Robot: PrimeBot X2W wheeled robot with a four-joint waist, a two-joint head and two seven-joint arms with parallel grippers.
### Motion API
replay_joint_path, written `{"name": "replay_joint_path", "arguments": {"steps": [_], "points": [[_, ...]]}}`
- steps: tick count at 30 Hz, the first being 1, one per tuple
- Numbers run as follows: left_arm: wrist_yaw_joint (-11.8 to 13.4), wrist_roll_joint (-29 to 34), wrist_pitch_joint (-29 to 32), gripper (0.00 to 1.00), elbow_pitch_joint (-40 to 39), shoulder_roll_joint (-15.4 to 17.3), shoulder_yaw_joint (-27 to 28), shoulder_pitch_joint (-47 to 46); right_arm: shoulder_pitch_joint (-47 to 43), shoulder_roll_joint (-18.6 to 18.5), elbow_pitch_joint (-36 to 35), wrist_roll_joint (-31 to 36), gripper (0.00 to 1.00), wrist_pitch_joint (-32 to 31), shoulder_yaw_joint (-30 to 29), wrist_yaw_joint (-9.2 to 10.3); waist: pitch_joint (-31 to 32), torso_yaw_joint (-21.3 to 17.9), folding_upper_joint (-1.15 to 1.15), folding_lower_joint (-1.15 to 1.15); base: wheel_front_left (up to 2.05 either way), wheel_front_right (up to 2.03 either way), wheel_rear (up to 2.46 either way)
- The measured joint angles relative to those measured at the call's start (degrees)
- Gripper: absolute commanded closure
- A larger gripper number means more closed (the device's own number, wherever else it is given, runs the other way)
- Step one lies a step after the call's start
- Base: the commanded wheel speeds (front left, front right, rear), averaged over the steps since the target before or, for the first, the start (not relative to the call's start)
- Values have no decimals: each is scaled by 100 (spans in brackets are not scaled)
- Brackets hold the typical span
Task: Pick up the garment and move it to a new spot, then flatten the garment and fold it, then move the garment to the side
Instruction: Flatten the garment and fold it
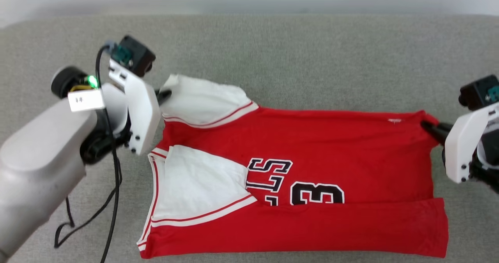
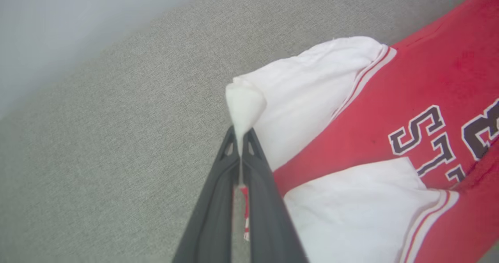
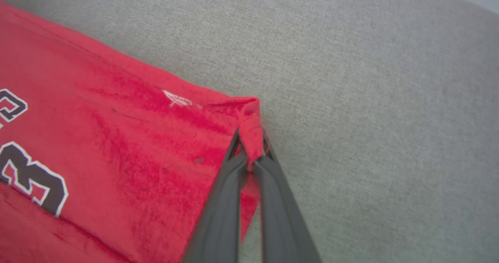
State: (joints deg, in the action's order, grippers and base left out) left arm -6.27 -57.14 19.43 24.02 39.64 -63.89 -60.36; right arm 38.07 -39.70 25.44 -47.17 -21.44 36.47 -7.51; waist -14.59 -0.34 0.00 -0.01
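Lying across the middle of the head view, the garment (image 1: 331, 138) is stretched between both grippers on a grey fabric surface (image 1: 273, 48). The left gripper (image 1: 163, 95), at the upper left, is clamped on a white corner of the cloth; in the left wrist view its fingers (image 2: 255, 165) meet on that pinched white tip. The right gripper (image 1: 428, 126), at the right edge, is closed on the red corner, bunched between its fingers (image 3: 269, 177). A red band is folded up over the lower part of the number. The garment's lower edge runs close to the frame's bottom; bare surface lies above and on both sides.
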Motion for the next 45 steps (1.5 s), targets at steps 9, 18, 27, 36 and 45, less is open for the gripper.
{"name": "replay_joint_path", "arguments": {"steps": [9, 18, 27, 36, 45], "points": [[477, -235, -258, 100, -932, 600, -77, 1083, -857, -98, -336, -73, 100, 275, -78, 0, 544, -18, 0, 0, 0, 0, 0], [1043, -603, -542, 100, -1741, 1068, -205, 2213, -1901, -166, -733, -158, 100, 359, -390, 0, 786, -2, 0, 0, 0, 0, 0], [1305, -873, -795, 100, -1793, 1067, -270, 2854, -2685, -91, -965, -104, 100, 223, -693, 0, 676, -8, 0, 0, 0, 0, 0], [1274, -962, -1059, 0, -1143, 712, -292, 3006, -2774, 160, -842, 105, 0, 205, -783, -1, 531, -64, 0, 0, 0, 0, 0], [1900, -781, -2073, 0, -1488, 878, 47, 3292, -3049, 64, -1496, -3, 0, 245, -1267, 0, 825, -85, 0, 1, 0, 0, 0]]}}
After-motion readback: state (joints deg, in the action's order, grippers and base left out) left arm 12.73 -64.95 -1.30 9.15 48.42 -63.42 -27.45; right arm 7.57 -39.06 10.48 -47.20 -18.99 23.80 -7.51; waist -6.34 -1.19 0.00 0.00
